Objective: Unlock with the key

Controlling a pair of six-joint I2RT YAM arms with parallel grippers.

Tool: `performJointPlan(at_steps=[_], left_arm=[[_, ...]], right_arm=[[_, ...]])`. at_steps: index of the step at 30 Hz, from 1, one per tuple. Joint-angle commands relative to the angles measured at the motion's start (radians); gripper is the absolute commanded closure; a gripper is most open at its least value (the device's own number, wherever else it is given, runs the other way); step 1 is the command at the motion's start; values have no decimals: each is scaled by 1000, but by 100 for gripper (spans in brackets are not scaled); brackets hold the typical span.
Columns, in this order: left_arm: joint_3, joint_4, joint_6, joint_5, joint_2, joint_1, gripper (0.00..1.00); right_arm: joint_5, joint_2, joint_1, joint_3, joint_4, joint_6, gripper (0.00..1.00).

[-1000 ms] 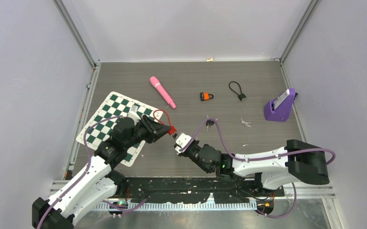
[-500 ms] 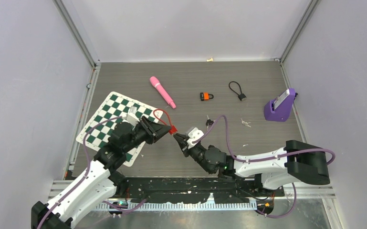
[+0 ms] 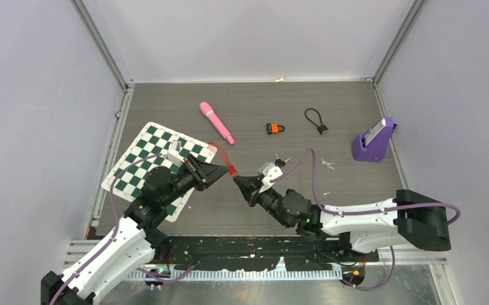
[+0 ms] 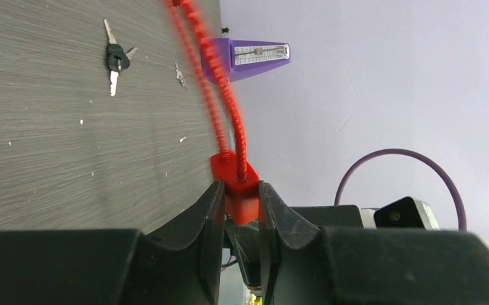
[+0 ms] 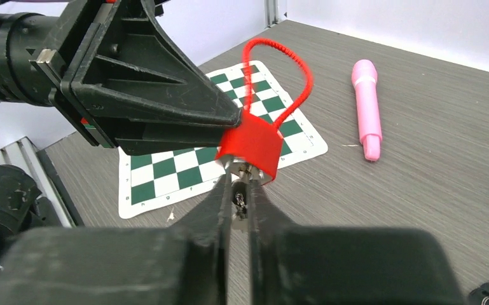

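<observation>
Right wrist view: left gripper (image 5: pixel 232 122) pinches red cable padlock (image 5: pixel 249 147), loop up and away, keyway facing right gripper (image 5: pixel 240 190); its fingers (image 5: pixel 216 213) flank the key (image 5: pixel 239 204), grip unclear.

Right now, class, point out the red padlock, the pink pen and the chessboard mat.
red padlock (image 5: pixel 249 147), right wrist view, on its red body.
pink pen (image 3: pixel 216 122), top view, middle of its barrel.
chessboard mat (image 3: pixel 141 143), top view, a bare patch of squares.
</observation>
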Motion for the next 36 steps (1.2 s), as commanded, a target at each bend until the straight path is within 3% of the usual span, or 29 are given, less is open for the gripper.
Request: performJointPlan(at_steps=[1, 5, 8, 9, 16, 18, 20, 25, 29, 36], left_arm=[[24, 108, 16, 12, 13, -3, 100], [48, 91, 15, 39, 49, -4, 100], [69, 46, 22, 52, 63, -4, 90], [75, 21, 27, 54, 65, -4, 85], [170, -247, 95, 45, 66, -4, 24], [206, -335, 122, 37, 76, -4, 14], [242, -410, 146, 34, 103, -4, 9], [316, -499, 188, 77, 211, -2, 8], [332, -483, 182, 117, 279, -3, 15], [322, -473, 167, 118, 288, -3, 51]], right_arm=[[-20, -64, -1, -5, -14, -3, 93], [-47, -53, 1, 2, -20, -109, 95], [-34, -38, 10, 28, -57, -188, 95], [-29, -30, 15, 35, -59, -220, 95], [33, 0, 32, 47, -53, -332, 95], [50, 10, 48, 56, -54, -372, 95], [62, 21, 62, 66, -54, -423, 95], [81, 59, 98, 97, -54, -558, 95], [121, 101, 148, 125, -41, -670, 95], [174, 159, 186, 140, 4, -787, 95]])
